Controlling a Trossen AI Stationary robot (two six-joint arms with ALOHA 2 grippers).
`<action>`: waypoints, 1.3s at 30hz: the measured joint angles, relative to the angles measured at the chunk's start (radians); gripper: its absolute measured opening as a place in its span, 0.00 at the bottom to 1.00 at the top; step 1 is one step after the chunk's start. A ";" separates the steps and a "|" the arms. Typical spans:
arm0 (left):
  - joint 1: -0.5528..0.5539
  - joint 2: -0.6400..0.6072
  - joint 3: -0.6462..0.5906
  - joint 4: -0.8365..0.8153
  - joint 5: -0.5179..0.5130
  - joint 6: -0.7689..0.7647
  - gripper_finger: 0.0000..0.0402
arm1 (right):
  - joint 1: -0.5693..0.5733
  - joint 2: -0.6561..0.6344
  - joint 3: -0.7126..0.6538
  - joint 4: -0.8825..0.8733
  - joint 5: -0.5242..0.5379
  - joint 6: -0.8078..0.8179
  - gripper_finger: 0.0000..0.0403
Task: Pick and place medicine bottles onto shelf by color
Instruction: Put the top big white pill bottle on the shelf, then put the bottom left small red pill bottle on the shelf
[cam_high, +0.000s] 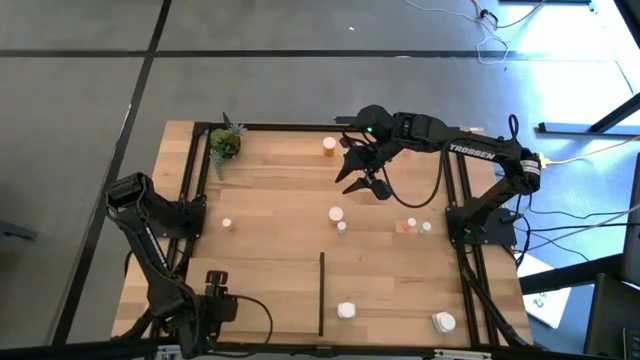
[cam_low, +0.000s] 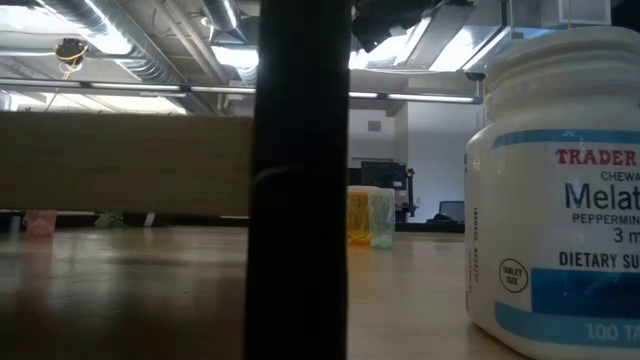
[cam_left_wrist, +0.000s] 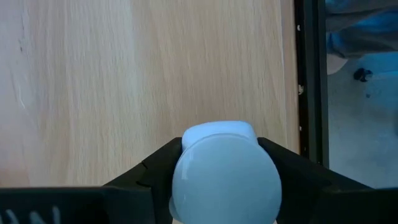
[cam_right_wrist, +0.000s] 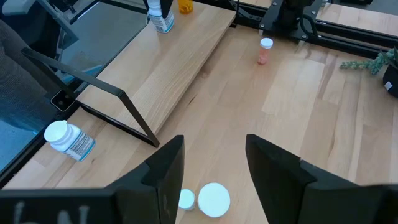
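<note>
The shelf (cam_high: 280, 190) is a light-wood board with black rails and a black metal leg frame holding up its end. Small medicine bottles stand on it: an orange one (cam_high: 329, 147) at the far side, white ones (cam_high: 336, 214) mid-board, and another white one (cam_high: 346, 311) near the front. My left gripper (cam_high: 215, 285) is at the near left, pointing steeply down, shut on a white-capped bottle (cam_left_wrist: 225, 177). My right gripper (cam_high: 365, 175) hangs open in the air over the far middle, with two white caps (cam_right_wrist: 214, 199) below it. My left gripper has the white-capped bottle between its two fingers (cam_left_wrist: 160, 169), one on each side, just below the cap (cam_left_wrist: 217, 134). The fingers come from above, pointing steeply down. The cap hides the bottle's body and foot, so whether it stands on the board cannot be told.
A small green plant (cam_high: 225, 143) sits at the far left corner. A white bottle (cam_high: 443, 322) stands upright at the near right. An orange bottle (cam_high: 227, 225) stands left of centre, and an orange and a white one (cam_high: 415, 227) stand at the right. The board's left half (cam_left_wrist: 124, 81) has a small bottle on it.
</note>
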 joint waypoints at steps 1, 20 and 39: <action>0.000 0.000 0.000 0.000 0.000 0.000 0.48 | 0.000 0.000 0.000 0.000 0.000 0.000 0.43; 0.000 0.000 0.000 -0.014 0.002 0.002 0.48 | 0.000 0.000 0.000 0.000 0.000 0.000 0.43; -0.002 0.000 0.000 -0.039 0.012 0.029 0.74 | 0.000 0.000 0.000 0.000 0.000 0.000 0.43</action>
